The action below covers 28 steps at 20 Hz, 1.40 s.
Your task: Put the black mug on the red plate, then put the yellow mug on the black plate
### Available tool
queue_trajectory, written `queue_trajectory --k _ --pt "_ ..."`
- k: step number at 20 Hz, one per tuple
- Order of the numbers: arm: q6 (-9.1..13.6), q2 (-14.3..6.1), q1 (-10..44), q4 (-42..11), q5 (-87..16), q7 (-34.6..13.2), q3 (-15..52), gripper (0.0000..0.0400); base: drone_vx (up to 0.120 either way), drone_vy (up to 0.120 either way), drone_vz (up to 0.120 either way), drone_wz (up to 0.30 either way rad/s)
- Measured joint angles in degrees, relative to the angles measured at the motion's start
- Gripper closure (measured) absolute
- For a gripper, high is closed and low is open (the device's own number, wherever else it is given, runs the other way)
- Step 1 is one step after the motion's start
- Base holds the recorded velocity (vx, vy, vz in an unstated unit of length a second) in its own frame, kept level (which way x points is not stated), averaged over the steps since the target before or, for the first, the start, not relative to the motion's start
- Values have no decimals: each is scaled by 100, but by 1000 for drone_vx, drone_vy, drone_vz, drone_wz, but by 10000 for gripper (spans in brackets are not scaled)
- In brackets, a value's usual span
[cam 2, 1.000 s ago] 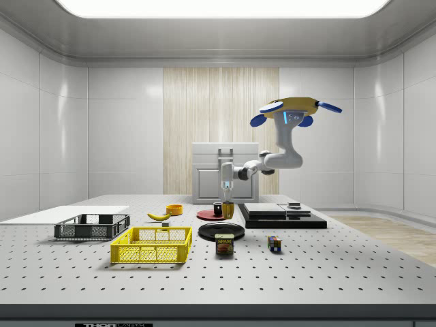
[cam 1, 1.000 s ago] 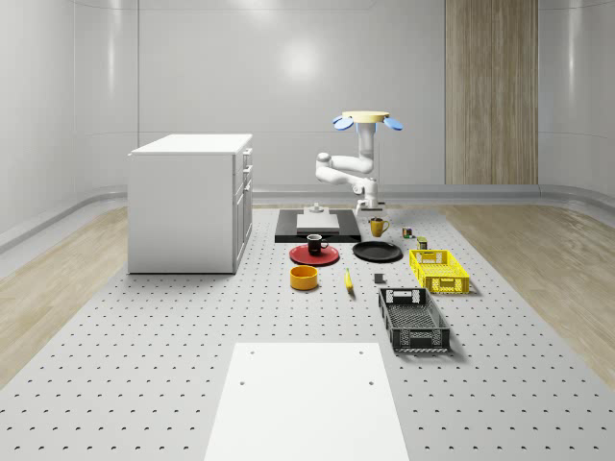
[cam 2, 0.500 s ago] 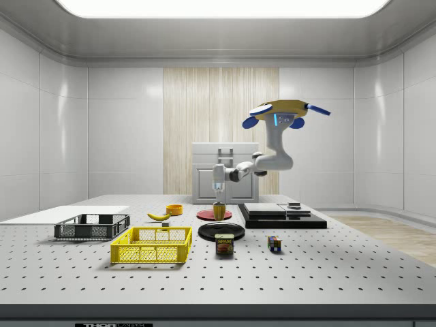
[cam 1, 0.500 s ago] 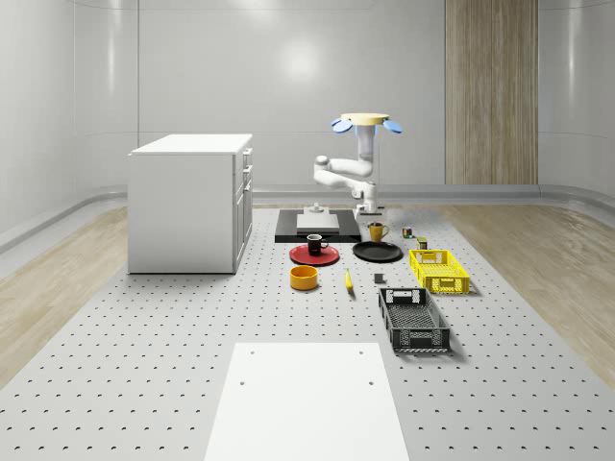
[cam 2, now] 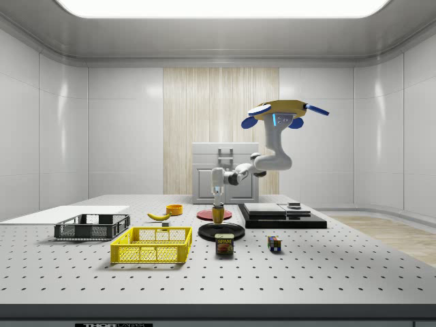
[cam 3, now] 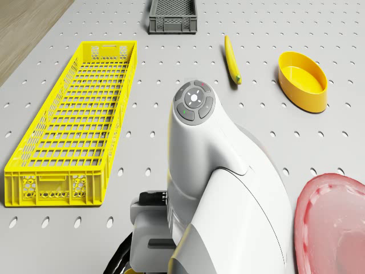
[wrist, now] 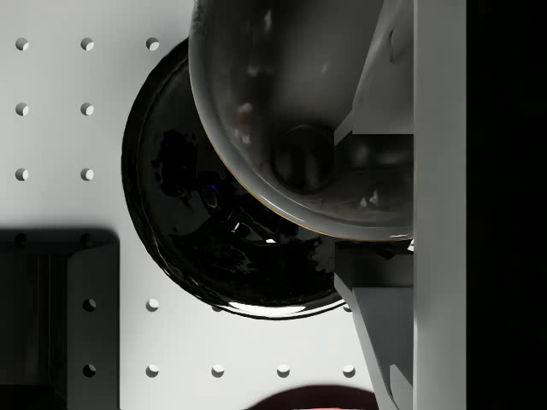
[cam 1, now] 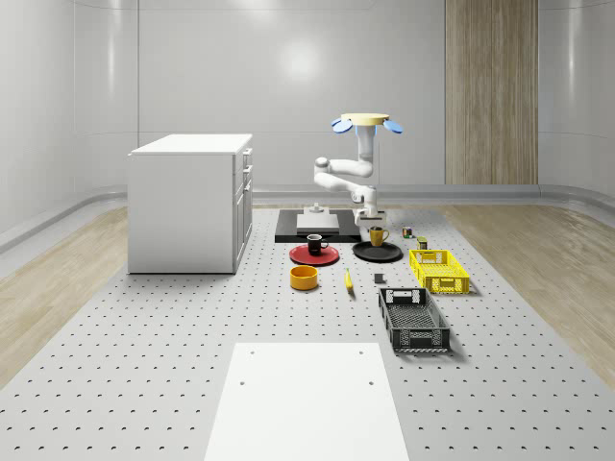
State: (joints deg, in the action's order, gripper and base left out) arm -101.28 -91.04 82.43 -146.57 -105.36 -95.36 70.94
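Drone (cam 1: pixel 366 121) hovering above the black slab end of the bench (cam 1: pixel 144 365), arm reaching down. Gripper (cam 2: pixel 217 204) closed on the yellow mug (cam 1: pixel 377 235), held over the black plate (cam 1: pixel 377 253); contact between mug and plate not resolvable from the side view. Wrist view looks straight into the mug's interior (wrist: pixel 299 128), one finger (wrist: pixel 376 111) at its rim, glossy black plate (wrist: pixel 197 231) below. Black mug (cam 1: pixel 315 244) already sits on the red plate (cam 1: pixel 313 256) in the whole-scene view. Drone view adds the yellow crate (cam 3: pixel 74 125), banana (cam 3: pixel 231 59), yellow bowl (cam 3: pixel 303 80) and the red plate's rim (cam 3: pixel 305 211).
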Motion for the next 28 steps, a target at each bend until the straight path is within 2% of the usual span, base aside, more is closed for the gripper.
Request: queue_trajectory --k 7,18,20,22,25,28 --pt "-171 78 86 141 -328 -19 -364 290 0 0 0 0" --pt "-269 105 -243 -145 -794 -57 -803 290 0 0 0 0" --pt "-277 127 -260 -145 -858 -55 -861 191 0 0 0 0" --pt "-253 138 -293 -173 -865 -49 -855 116 0 0 0 0" --pt "-170 138 -365 -256 -789 -33 -751 55 0 0 0 0" --pt "-62 128 -447 -360 -657 -16 -586 26 0 0 0 0"
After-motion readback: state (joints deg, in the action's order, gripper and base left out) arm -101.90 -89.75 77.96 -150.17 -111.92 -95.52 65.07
